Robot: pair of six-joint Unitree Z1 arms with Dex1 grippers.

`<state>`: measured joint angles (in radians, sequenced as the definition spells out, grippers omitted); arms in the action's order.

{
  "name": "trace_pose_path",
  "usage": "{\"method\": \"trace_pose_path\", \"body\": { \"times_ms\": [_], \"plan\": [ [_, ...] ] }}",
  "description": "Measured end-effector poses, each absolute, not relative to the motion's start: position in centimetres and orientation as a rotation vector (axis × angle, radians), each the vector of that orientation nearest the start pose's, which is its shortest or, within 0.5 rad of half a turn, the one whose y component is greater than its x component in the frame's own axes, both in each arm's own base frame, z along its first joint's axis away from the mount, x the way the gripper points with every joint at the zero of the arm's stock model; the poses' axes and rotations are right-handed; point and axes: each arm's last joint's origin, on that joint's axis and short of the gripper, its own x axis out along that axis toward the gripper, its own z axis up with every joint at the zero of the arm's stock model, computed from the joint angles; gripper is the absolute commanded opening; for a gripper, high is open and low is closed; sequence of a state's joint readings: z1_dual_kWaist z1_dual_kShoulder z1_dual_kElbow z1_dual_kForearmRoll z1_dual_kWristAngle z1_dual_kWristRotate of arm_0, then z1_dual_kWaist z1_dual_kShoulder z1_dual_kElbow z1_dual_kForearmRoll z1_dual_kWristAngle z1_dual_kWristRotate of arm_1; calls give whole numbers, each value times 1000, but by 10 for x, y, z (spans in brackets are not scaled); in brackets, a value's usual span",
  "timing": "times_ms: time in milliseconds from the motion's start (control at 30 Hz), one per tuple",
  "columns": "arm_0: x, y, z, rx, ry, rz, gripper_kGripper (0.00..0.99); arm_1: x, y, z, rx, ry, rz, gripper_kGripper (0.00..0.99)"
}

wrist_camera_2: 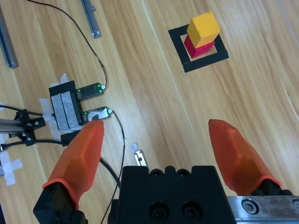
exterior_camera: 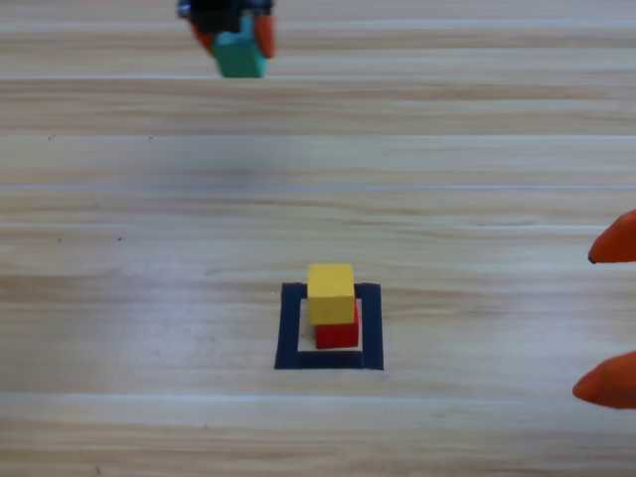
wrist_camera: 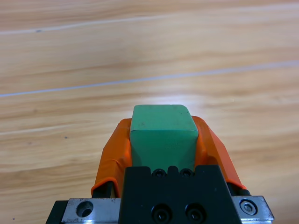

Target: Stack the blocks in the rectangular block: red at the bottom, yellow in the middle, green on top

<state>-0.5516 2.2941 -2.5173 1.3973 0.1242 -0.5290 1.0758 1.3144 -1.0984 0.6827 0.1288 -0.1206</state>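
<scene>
Clamped on green (wrist_camera: 163,133), our left gripper (exterior_camera: 236,38) hangs near the tabletop's far edge, seemingly well above it, while yellow (exterior_camera: 331,292) on red (exterior_camera: 338,333) waits toward the near edge and the right gripper (exterior_camera: 608,323) idles wide open.

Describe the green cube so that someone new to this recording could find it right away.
Look at the wooden table, then along the far edge at the picture's top. There the left gripper is shut on the green cube, held away from the black outline; the yellow cube and red cube are stacked there.
</scene>
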Motion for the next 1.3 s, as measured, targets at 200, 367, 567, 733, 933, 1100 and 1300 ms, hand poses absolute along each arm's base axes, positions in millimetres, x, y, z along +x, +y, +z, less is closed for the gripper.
{"method": "trace_pose_path", "body": {
  "times_ms": [200,367,567,733,933,1100,1300],
  "plan": [
    [364,-302,368,32,1173,-270,0,94,188,358,-533,786,1181,986],
    [335,-335,363,81,1195,-344,0,93,187,357,-537,794,1180,986],
    [306,-353,342,40,1301,-259,0,92,186,357,-537,800,1184,986],
    [289,-350,337,-22,1355,-160,0,92,186,358,-532,803,1191,986],
    [277,-342,338,-104,1352,-25,0,92,186,358,-530,805,1196,986],
    [261,-349,328,-147,1344,86,0,92,185,357,-531,809,1195,986],
    [248,-358,325,-168,1340,116,0,92,185,357,-534,815,1194,986]
  ]
}}
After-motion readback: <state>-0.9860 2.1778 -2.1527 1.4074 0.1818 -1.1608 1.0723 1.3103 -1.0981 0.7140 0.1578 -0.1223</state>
